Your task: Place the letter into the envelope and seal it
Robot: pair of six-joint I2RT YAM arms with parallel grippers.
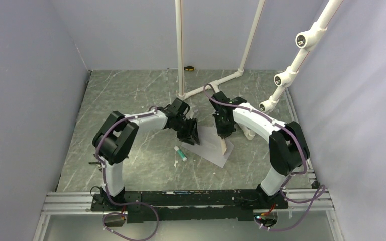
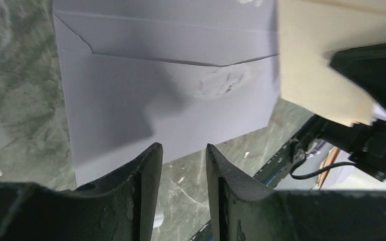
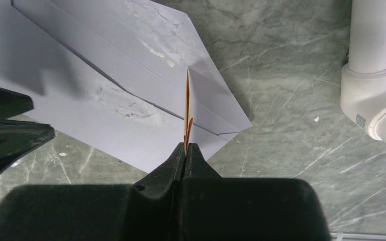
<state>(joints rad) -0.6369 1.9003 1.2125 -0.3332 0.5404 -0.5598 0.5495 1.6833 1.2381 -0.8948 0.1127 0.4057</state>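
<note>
Green-grey marbled table (image 1: pixel 130 90), walled on three sides, with a white pipe frame (image 1: pixel 180 50) standing at its far centre; one pipe joint (image 3: pixel 372 75) shows in the right wrist view. Both arms reach inward and meet over the table's middle. The envelope (image 1: pixel 208 148) (image 2: pixel 130 100) (image 3: pixel 80 85), a grey rectangle, lies flat on the table between the two grippers, flap side up, with a scuffed patch near its centre. The left gripper (image 1: pixel 190 131) (image 2: pixel 183 148) hovers at the envelope's left edge, its jaws partly apart with nothing between them. The right gripper (image 1: pixel 223 134) (image 3: pixel 186 146) is clenched on the letter (image 1: pixel 224 145) (image 2: pixel 321 55) (image 3: pixel 187 108), a tan sheet held on edge above the envelope's right end; whether its lower edge touches the envelope cannot be told. A small green tube with white ends lies on the table just beside the envelope's near-left edge. A yellow-and-black tool (image 1: pixel 188 68) lies at the table's far edge.
</note>
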